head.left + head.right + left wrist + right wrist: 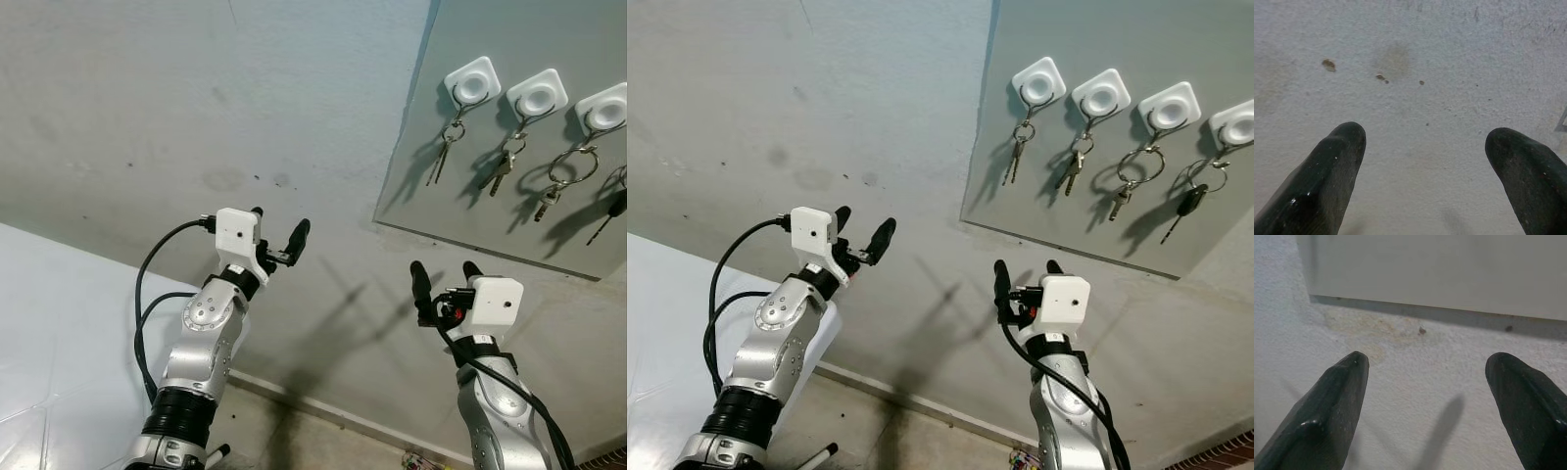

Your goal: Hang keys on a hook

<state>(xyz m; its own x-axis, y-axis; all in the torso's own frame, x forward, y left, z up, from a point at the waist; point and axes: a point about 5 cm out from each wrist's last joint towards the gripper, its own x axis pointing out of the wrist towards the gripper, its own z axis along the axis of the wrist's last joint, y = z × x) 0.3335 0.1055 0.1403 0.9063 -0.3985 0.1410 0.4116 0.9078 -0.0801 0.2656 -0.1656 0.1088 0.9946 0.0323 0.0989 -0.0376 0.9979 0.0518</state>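
Though the task is to hang keys, four bunches of keys (1017, 147) already hang from white square hooks (1039, 82) on a grey panel (1136, 39) fixed to the wall (196, 98): first hook with a small pair of keys, second (1101, 98) with a short bunch (1070, 168), third (1170, 108) with a large ring and key (1129, 181), fourth (1236, 126) with a black-headed key (1185, 204). No keys in either gripper.

Right gripper (446, 279) is raised just below the panel's lower edge, fingers (1334, 396) apart and holding nothing, pointing at the wall and panel edge. Left gripper (278, 235) is raised well to the left of the panel, facing bare stained wall, fingers (1327, 171) also apart and empty. White surface (59, 333) at lower left, floor below, small debris near the skirting.

Judgement: hanging looks done or nearly so, both arms free.

Risks from here: right gripper sits near the panel, so any upward sweep could knock the hanging bunches and swing one off its hook; the hook lips look shallow. Fingers could also scrape the panel edge or wall if the arm drives forward. Left arm's loose cable (147, 294) could snag.
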